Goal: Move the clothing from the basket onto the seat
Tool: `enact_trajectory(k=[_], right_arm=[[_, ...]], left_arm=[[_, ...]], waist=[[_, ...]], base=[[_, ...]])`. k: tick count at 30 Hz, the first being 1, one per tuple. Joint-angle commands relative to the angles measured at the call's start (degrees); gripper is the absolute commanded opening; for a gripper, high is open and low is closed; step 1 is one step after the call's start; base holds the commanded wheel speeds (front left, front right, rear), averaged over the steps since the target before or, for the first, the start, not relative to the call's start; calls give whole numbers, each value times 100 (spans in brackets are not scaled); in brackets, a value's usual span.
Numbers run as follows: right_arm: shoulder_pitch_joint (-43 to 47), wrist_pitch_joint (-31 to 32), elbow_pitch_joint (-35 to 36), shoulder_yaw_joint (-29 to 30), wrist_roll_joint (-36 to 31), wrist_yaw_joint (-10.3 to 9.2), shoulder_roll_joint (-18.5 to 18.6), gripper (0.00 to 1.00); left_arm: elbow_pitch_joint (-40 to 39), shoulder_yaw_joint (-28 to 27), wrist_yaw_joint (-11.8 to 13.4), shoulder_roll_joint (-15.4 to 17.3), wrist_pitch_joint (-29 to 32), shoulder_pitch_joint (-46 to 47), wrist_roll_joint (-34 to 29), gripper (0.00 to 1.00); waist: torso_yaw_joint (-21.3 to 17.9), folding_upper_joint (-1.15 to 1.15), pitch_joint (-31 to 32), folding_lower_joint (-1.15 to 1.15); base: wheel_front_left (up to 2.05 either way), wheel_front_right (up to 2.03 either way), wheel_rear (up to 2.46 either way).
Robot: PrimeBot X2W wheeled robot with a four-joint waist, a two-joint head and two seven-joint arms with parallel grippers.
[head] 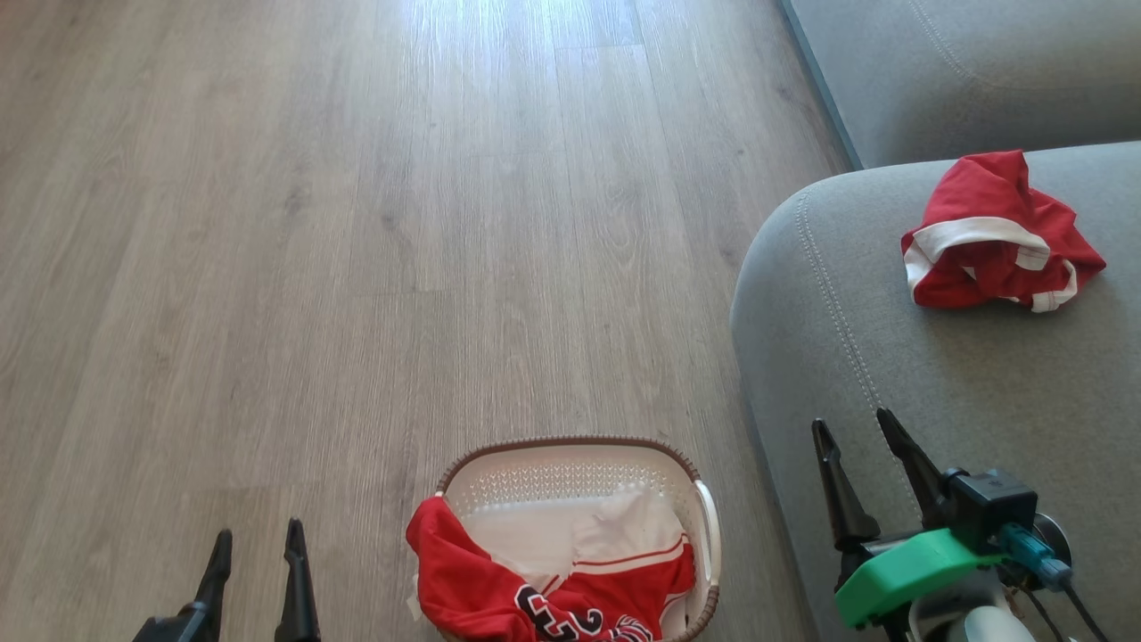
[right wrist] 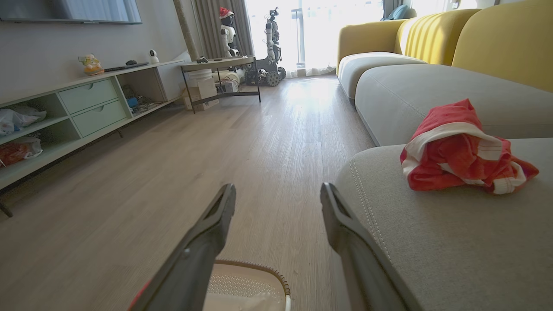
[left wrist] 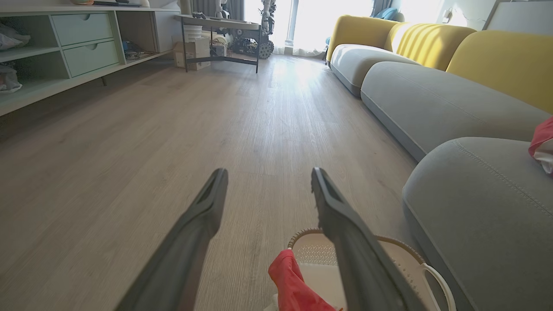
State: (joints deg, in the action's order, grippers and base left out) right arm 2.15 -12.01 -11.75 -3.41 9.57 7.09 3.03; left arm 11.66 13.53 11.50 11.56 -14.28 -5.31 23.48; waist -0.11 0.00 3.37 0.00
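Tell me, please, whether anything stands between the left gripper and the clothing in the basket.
Nothing visible does. The open left gripper hangs over the floor left of the basket, and the clothing lies uncovered, spilling over its left edge.

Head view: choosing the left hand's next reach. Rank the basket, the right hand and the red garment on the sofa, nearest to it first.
1. basket, just right of the left hand.
2. right hand, by the edge of the sofa.
3. red garment, farther back on the sofa.
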Motion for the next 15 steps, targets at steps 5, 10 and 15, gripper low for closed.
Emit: enact_trajectory(k=[5,10,15], right_arm=[[-130,-9,168,-119,30,40,-15,100],[-138,-28,197,-110,60,40,-15,100],[-151,-106,241,-34,87,40,-15,100]], left_arm=[[-104,-274,-82,13,-72,190,-116,100],[-50,-224,-143,3,-72,218,-163,100],[159,-54,-247,8,-56,377,-238,100]], waist=[[13,0,-20,0],[22,0,-57,0],[18,0,-194,0]], base=[[0,0,0],[0,0,0],[0,0,0]])
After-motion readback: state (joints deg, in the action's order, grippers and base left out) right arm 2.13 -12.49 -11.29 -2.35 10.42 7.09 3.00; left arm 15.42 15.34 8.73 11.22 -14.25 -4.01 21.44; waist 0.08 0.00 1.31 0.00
